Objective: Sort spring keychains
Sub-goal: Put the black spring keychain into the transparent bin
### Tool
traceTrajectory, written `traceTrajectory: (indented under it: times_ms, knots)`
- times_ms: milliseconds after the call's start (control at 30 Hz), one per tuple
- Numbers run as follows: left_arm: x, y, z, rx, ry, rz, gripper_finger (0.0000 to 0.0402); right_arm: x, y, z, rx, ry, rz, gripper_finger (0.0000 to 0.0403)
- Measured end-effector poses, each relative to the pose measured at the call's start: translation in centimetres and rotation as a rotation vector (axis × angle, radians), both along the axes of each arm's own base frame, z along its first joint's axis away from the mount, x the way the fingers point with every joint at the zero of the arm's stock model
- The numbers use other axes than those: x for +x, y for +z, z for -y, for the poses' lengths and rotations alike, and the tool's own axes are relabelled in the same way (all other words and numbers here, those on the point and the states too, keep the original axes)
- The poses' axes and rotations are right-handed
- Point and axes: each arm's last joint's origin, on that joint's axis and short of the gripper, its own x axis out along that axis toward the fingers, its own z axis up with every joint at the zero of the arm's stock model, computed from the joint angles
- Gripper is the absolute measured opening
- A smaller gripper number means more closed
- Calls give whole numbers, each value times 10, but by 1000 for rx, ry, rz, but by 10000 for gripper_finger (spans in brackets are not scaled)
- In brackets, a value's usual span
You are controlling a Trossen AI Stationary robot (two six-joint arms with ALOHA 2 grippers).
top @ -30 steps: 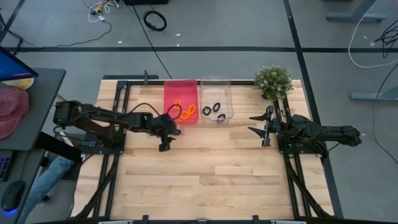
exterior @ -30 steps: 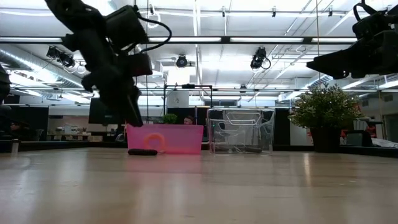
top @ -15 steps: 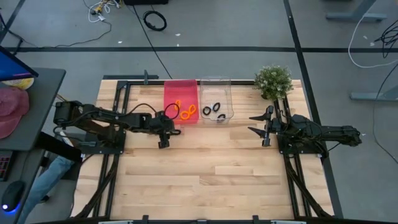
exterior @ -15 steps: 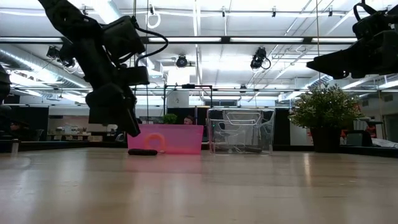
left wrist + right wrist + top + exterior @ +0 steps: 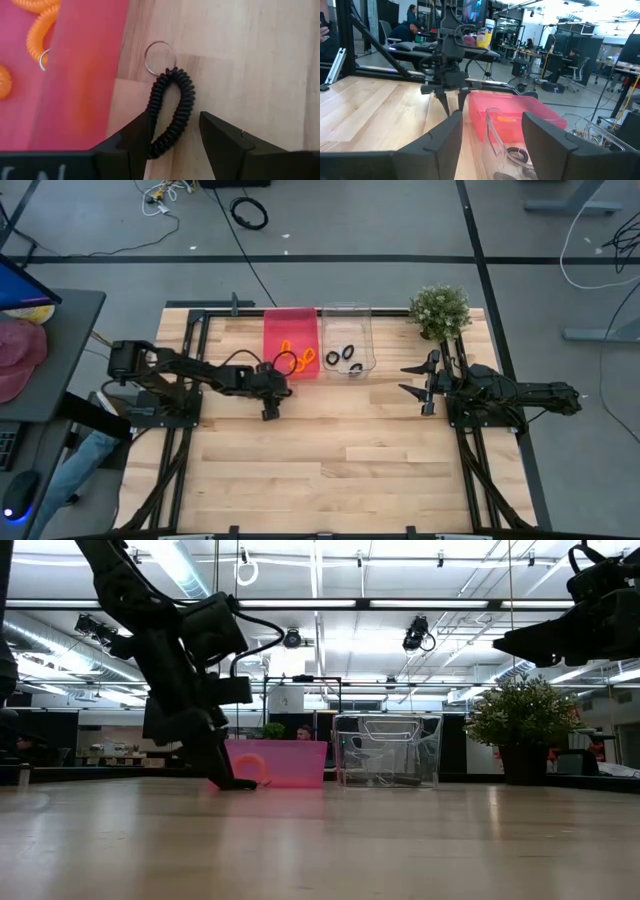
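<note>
A black spring keychain (image 5: pixel 172 110) with a metal ring (image 5: pixel 160 57) lies flat on the wood, just outside the pink bin's near wall (image 5: pixel 85 90). My left gripper (image 5: pixel 172 137) is open, down at the table, with one finger on each side of the coil's lower end; in the low view its fingertips (image 5: pixel 225 778) reach the tabletop. Orange keychains (image 5: pixel 296 358) lie in the pink bin (image 5: pixel 290 320). Black keychains (image 5: pixel 345 358) lie in the clear bin (image 5: pixel 347 312). My right gripper (image 5: pixel 418 378) hangs open above the table's right side, apart from everything. My left gripper comes at the black keychain from above, pointing down, and straddles the coil's end farthest from the ring (image 5: pixel 159 147). The coil lies flat on the table. Whether either finger touches it I cannot tell.
A potted plant (image 5: pixel 440 310) stands at the far right corner, behind my right arm. The two bins sit side by side at the far edge. Bare wood (image 5: pixel 330 470) spreads across the near half of the table.
My left gripper has come down from well above the table until its fingertips reach the tabletop over the black keychain by the pink bin. The keychain has stayed where it lay.
</note>
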Motion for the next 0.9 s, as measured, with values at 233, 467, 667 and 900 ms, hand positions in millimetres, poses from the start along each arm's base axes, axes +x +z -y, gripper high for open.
traceTrajectory:
  times_ms: [233,467,667,900]
  knots:
    - [0,-6,0,-26,7,-21,174,0,0,0,0,0,0,208]
    - [0,-8,2,-70,-16,-35,113,0,0,0,0,0,0,208]
    - [0,-7,2,-131,-48,-36,18,0,0,0,0,0,0,208]
    - [8,1,9,-166,-83,-48,10,0,0,0,0,0,0,208]
